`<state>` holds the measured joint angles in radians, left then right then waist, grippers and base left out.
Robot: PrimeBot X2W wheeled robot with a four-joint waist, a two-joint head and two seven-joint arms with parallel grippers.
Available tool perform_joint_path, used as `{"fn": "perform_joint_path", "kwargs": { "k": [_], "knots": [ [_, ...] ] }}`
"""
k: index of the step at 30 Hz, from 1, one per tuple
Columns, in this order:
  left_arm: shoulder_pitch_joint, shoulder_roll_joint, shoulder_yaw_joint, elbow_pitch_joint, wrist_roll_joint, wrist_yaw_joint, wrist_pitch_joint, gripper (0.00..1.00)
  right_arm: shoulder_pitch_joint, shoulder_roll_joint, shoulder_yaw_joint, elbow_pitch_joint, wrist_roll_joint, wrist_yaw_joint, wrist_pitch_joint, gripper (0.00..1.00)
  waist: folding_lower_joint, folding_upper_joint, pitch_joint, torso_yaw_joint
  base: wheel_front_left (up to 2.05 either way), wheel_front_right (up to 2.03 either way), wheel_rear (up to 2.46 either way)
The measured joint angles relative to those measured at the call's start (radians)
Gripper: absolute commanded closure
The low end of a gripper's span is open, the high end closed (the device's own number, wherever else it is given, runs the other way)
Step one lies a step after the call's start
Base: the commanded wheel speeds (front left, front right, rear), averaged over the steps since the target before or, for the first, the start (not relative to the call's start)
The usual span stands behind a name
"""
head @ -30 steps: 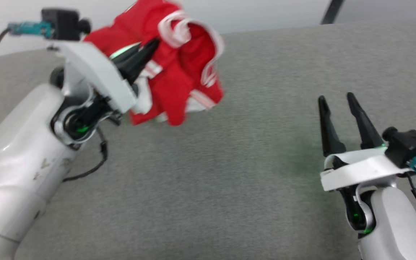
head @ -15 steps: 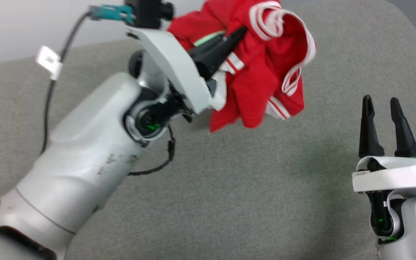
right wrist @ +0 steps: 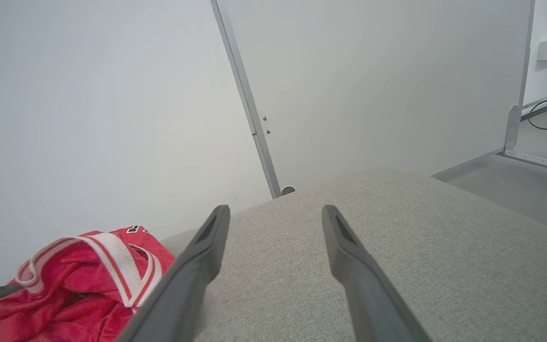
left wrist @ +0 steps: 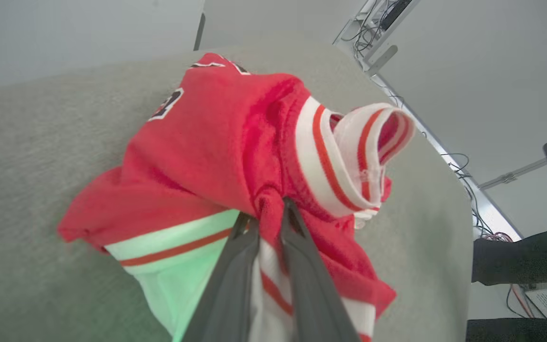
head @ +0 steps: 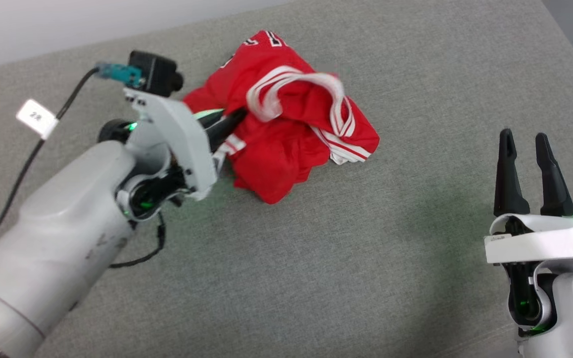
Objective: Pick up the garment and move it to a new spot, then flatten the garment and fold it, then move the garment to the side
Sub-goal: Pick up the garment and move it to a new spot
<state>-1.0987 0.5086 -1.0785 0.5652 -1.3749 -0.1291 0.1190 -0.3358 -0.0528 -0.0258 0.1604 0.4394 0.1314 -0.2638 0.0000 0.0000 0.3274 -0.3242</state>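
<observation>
The garment (head: 286, 134) is a red jersey with white-and-red striped trim, bunched in a heap on the grey cushioned surface (head: 316, 258). My left gripper (head: 234, 122) is shut on a fold of it at the heap's left side. In the left wrist view the fingers (left wrist: 235, 280) pinch red cloth of the garment (left wrist: 216, 156) just below the striped collar. My right gripper (head: 523, 141) stands open at the lower right, well apart from the heap, with nothing between its fingers. The right wrist view has the garment (right wrist: 79, 280) at its lower left and my right gripper (right wrist: 273, 213) open above bare cushion.
The grey surface ends at a rounded edge at the upper right (head: 572, 54). A pale wall (right wrist: 112, 95) with a metal post (right wrist: 247, 104) stands behind it. A black cable (head: 18, 174) with a white tag (head: 35, 117) trails from my left wrist.
The garment hung in the air from my left gripper; now it rests in a heap on the surface, still gripped. The head camera has shifted. My right gripper stays open.
</observation>
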Motion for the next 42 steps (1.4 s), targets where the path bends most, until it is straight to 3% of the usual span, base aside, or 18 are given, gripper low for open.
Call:
{"fn": "perform_joint_path", "kwargs": {
  "k": [8,17,18,19,20,31,42],
  "knots": [
    [0.002,0.032,-0.153,0.073,0.084,0.0,0.082,1.0,0.001,0.001,0.002,0.007,0.0,0.0,0.0,0.0,0.0,0.0,-0.003,0.025,0.0,0.0,0.0],
    [-0.021,0.001,-0.187,0.133,0.164,-0.004,0.14,1.0,-0.023,0.0,0.016,-0.004,-0.004,0.0,0.0,0.0,0.0,0.0,0.027,0.021,0.0,0.0,0.0],
    [-0.022,0.001,-0.187,0.135,0.164,-0.004,0.14,0.85,-0.023,0.0,0.018,-0.005,-0.007,0.0,0.0,0.0,0.0,0.0,0.029,0.019,0.0,0.0,0.0],
    [-0.022,0.001,-0.188,0.136,0.164,-0.004,0.138,0.62,-0.023,0.0,0.018,-0.004,-0.007,0.0,0.0,0.0,0.0,0.0,0.03,0.018,0.0,0.0,0.0],
    [-0.023,0.001,-0.189,0.136,0.164,-0.004,0.127,0.0,-0.023,0.0,0.018,-0.004,-0.008,0.0,0.0,0.0,0.0,0.0,0.032,0.018,0.0,0.0,0.0],
    [-0.022,-0.012,-0.198,0.105,0.071,-0.002,0.001,0.0,-0.02,0.001,0.046,0.049,-0.092,0.0,0.0,0.0,0.0,0.0,-0.015,0.068,0.0,0.0,0.0],
    [0.117,0.002,-0.166,0.056,-0.04,-0.002,-0.273,0.0,0.006,-0.039,0.05,0.141,-0.152,0.0,0.0,0.0,0.0,0.0,-0.112,0.177,0.0,0.0,0.0]
  ]
}}
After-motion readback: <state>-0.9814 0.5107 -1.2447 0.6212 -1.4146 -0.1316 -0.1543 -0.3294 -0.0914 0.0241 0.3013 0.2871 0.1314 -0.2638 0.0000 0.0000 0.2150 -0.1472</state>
